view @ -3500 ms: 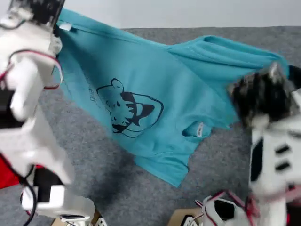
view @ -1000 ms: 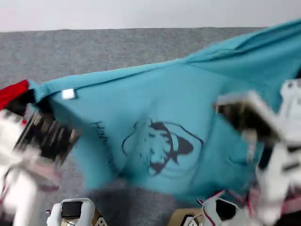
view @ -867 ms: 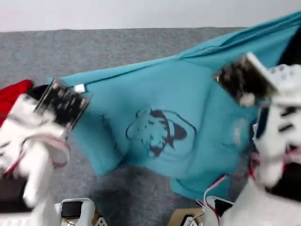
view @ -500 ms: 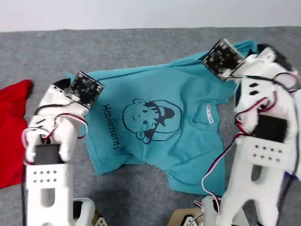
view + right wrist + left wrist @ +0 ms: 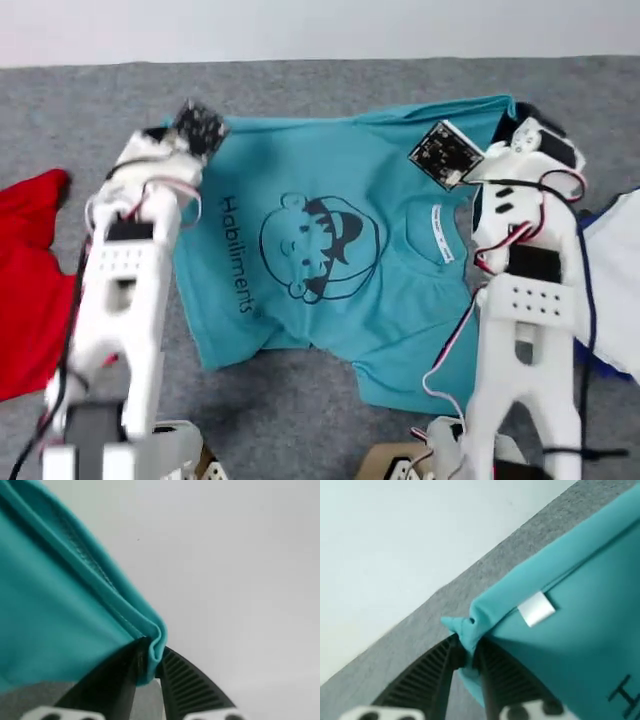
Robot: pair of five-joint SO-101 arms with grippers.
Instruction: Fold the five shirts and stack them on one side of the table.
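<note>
Teal shirt: the teal shirt (image 5: pixel 320 250) is held up by its top corners over the grey table (image 5: pixel 330 85), print showing, in the middle of the high view between the two arms. Its top edge is stretched across the upper part of the frame, and its lower edge is rumpled.
Left gripper: the left gripper (image 5: pixel 465 652) is closed tight on the shirt's upper-left corner, next to a small white tag (image 5: pixel 536 609).
Right gripper: the right gripper (image 5: pixel 149 657) is closed tight on a folded edge at the shirt's upper-right corner.
Neighbours: a red shirt (image 5: pixel 30 290) lies at the left edge. A pale garment (image 5: pixel 615 250) lies at the right edge.
Step in hand: probably laying the shirt out flat before the first fold.
Risk, slip: each jaw pair holds only a thin lip of cloth, so a quick or uneven pull could free a corner.
Risk, creases: the bunched lower edge would probably get folded in if it isn't smoothed first.
Risk, snag: the shirt's right side lies against the right arm, so moving that arm might drag the cloth crooked.
</note>
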